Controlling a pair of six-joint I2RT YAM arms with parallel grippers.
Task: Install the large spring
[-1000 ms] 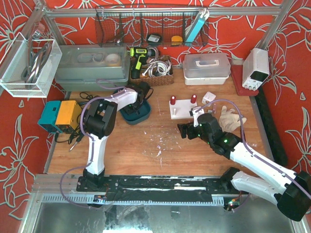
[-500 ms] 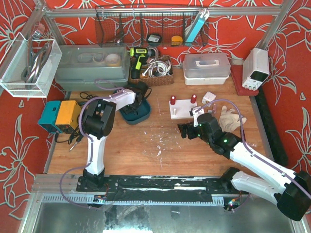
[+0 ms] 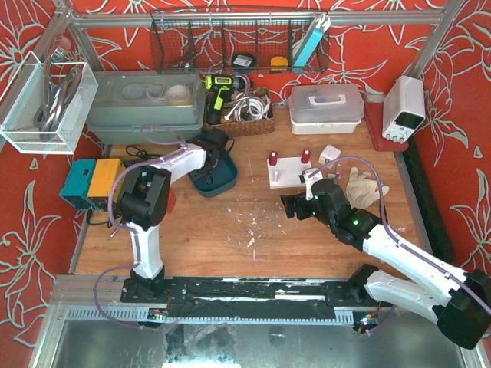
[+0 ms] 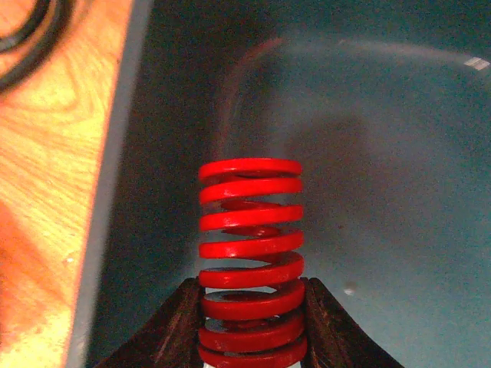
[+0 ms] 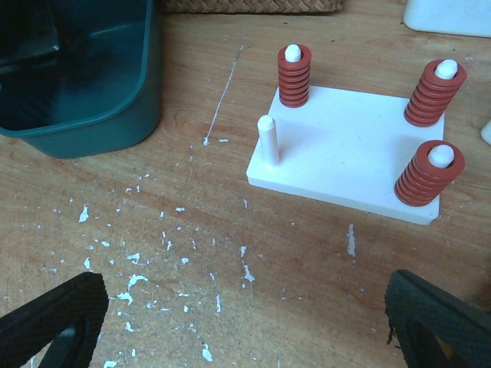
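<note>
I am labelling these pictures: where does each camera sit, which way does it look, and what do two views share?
Top view: above and behind, looking down on the table; left arm and right arm show.
Left wrist: on the left arm, looking into the teal bin; the left hand clamps a red spring.
Right wrist: on the right arm, looking at the white board; the open right hand shows its fingers.
Shared: top and right wrist both show teal bin and white board.
</note>
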